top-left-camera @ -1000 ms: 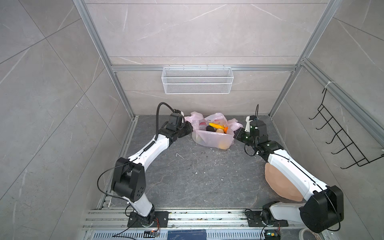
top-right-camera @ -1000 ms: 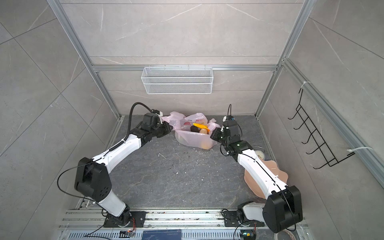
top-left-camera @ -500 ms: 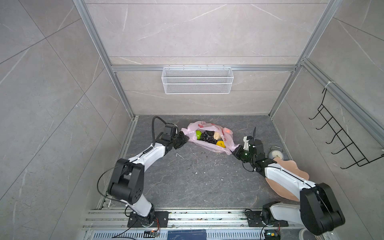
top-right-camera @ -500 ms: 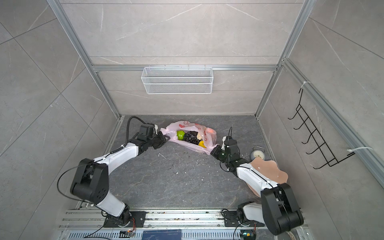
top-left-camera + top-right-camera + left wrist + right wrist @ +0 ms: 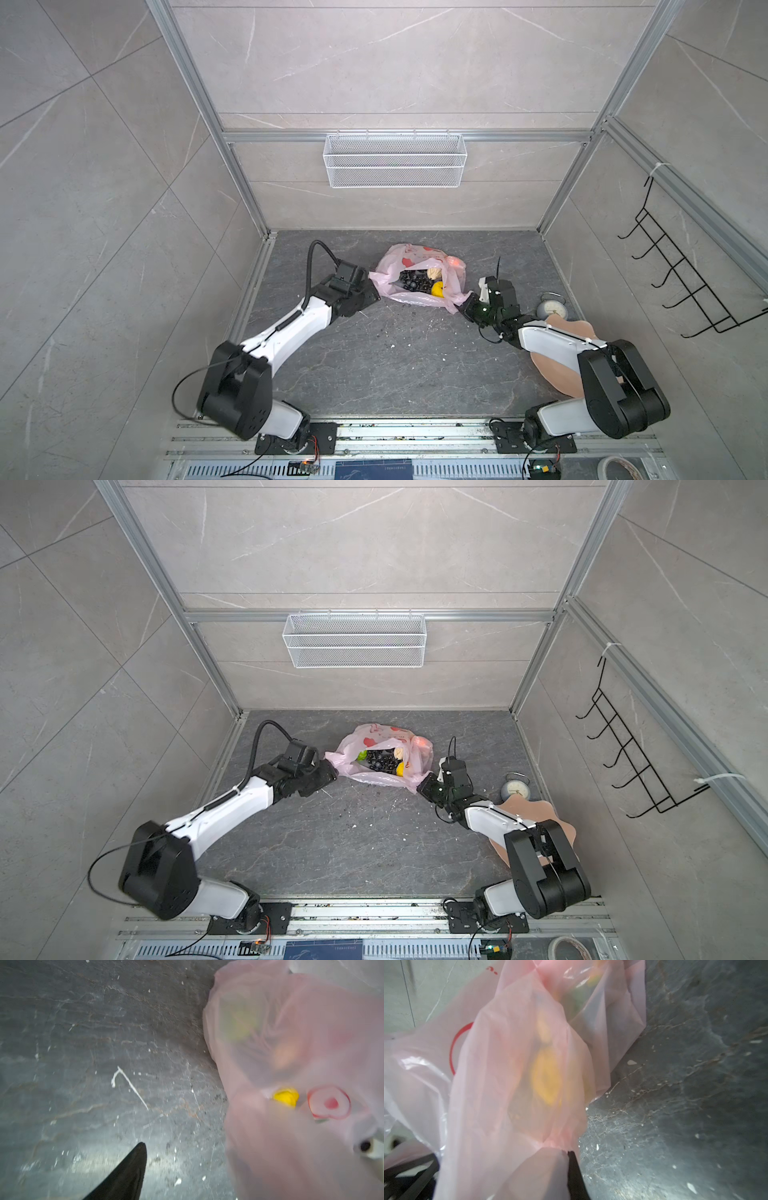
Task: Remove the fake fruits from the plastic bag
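The pale-pink plastic bag [image 5: 415,298] [image 5: 374,777] lies slumped on the grey floor with its mouth open upward. Fake fruits show inside it: dark grapes [image 5: 411,282] [image 5: 380,761], a yellow lemon [image 5: 437,289] [image 5: 285,1097], a beige piece [image 5: 433,273] and a green piece [image 5: 362,754]. My left gripper [image 5: 373,291] [image 5: 191,1157] is open at the bag's left edge; one black finger [image 5: 133,1167] shows and the bag hides the other. My right gripper [image 5: 463,307] [image 5: 566,1153] is shut on the bag's right edge, with film bunched at its finger [image 5: 575,1169].
A peach scalloped plate [image 5: 552,374] lies under the right arm, with a small round clock [image 5: 550,309] beside it. A white wire basket [image 5: 395,166] hangs on the back wall. A black hook rack [image 5: 673,282] is on the right wall.
The bag hung stretched between both grippers; it has come down onto the floor, nearer the front. The left jaws have opened and let go of it. The right stays shut.
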Robot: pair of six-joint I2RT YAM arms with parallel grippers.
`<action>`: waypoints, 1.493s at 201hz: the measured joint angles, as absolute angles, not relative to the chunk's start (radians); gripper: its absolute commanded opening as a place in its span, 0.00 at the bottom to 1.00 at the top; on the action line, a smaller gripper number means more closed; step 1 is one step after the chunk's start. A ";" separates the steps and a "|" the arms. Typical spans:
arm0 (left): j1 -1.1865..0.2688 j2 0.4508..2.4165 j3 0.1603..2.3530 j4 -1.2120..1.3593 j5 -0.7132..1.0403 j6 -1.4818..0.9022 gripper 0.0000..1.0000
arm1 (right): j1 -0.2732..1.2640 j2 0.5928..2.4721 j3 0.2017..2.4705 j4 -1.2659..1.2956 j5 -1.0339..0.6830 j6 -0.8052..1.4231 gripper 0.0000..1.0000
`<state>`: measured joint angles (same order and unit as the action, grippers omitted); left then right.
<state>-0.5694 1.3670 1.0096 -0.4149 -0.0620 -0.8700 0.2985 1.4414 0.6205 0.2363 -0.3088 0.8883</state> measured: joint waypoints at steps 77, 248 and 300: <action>-0.925 1.317 1.184 -0.527 -0.370 -0.835 0.69 | 0.389 1.444 0.652 0.261 -0.284 0.886 0.00; -0.659 2.096 1.934 -0.894 -0.579 -0.658 0.91 | 0.392 1.376 0.652 0.252 -0.250 0.871 0.01; -0.565 2.225 2.027 -0.843 -0.450 -0.619 0.67 | 0.398 1.380 0.652 0.243 -0.247 0.852 0.02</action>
<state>-0.5652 2.2253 2.0270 -0.8433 -0.4500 -0.6189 0.3985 1.3800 0.6518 0.2428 -0.2466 0.8520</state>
